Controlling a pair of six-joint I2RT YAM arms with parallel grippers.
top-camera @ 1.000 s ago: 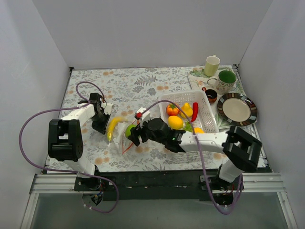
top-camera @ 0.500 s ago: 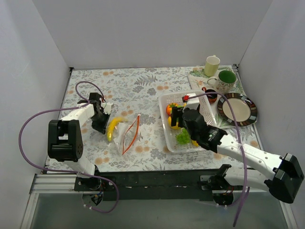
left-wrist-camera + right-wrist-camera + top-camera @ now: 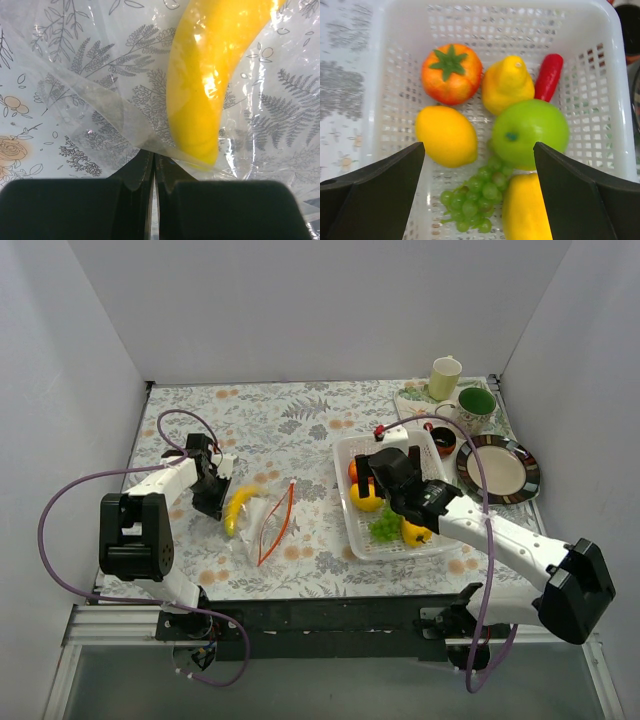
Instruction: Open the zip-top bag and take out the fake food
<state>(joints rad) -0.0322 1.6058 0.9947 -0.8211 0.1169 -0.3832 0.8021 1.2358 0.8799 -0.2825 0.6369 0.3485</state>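
A second ago the right gripper [image 3: 479, 146] was at the mouth of the zip-top bag [image 3: 258, 527]. Now it hangs over the white basket [image 3: 387, 90] on the right, jaws spread wide and holding nothing. The left gripper [image 3: 153, 167] has not moved and is clenched on the bag's left end.

The top view shows the bag lying flat, left of the basket, with its red zip strip [image 3: 284, 512] parted and a banana [image 3: 238, 506] inside. Only the left wrist view shows the clear, crinkled film pinched between the black fingers [image 3: 75, 205].

The right wrist view shows fake food in the basket: tomato [image 3: 451, 74], pear [image 3: 506, 86], chili [image 3: 549, 77], lemon [image 3: 447, 136], green apple [image 3: 530, 134] and grapes [image 3: 477, 197].
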